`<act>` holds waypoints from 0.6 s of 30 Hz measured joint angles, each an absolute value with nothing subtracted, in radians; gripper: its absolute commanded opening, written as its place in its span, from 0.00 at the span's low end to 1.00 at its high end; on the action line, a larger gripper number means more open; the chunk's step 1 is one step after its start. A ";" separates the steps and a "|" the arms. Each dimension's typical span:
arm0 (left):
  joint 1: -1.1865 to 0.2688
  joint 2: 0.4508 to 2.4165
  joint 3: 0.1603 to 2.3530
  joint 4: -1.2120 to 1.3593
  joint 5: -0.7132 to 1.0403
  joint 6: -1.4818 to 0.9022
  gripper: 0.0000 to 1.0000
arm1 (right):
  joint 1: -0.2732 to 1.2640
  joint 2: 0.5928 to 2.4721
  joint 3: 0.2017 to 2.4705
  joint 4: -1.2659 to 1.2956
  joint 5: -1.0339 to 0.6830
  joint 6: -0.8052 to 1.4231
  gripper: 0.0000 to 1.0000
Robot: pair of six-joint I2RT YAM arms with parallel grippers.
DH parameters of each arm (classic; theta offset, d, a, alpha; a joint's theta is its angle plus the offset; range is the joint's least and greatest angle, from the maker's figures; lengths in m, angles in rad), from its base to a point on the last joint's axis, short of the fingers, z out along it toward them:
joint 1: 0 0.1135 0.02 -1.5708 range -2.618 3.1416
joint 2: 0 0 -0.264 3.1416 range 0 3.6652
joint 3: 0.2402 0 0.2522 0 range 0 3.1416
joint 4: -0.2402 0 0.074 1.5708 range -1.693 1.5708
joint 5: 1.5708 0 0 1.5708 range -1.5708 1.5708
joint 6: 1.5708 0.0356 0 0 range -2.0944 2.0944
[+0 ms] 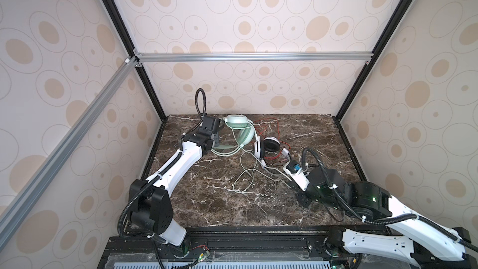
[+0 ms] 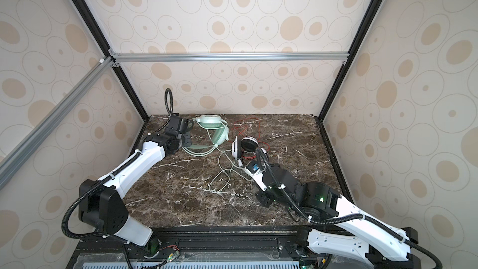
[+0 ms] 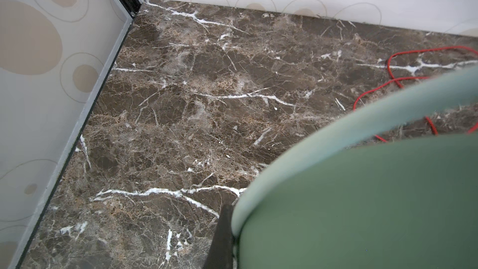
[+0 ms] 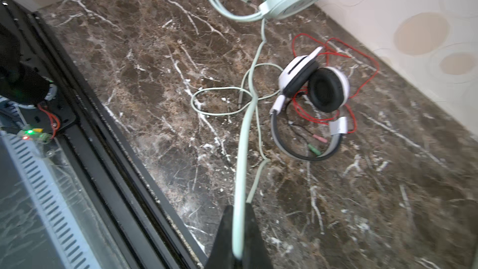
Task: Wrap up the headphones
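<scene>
While the mint-green headset [image 1: 239, 125] is held at the rear left of the marble table [image 1: 207, 203], the left gripper [image 1: 216, 139] shut on the headband, its pale green cable [image 4: 254, 81] trails forward in loose loops to the right gripper [image 4: 239, 207], which is clamped tight on it. The step in hand appears to be winding that cable. Next the right arm must carry it round the headset, clear of the white-and-black headset [image 1: 269, 146] and its loose red cable [image 1: 269, 125], both just beside and unwrapped
</scene>
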State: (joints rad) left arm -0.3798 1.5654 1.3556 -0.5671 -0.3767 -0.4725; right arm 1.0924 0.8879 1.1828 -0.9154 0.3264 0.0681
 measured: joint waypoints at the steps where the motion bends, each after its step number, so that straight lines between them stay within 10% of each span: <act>1: -0.394 1.574 1.362 -0.572 -0.393 -0.466 0.00 | 1.093 0.906 1.232 -0.931 0.353 0.047 0.00; 18: -0.569 1.679 1.414 -0.611 -0.503 -0.358 0.00 | 1.085 1.182 1.643 -0.934 0.593 -0.331 0.00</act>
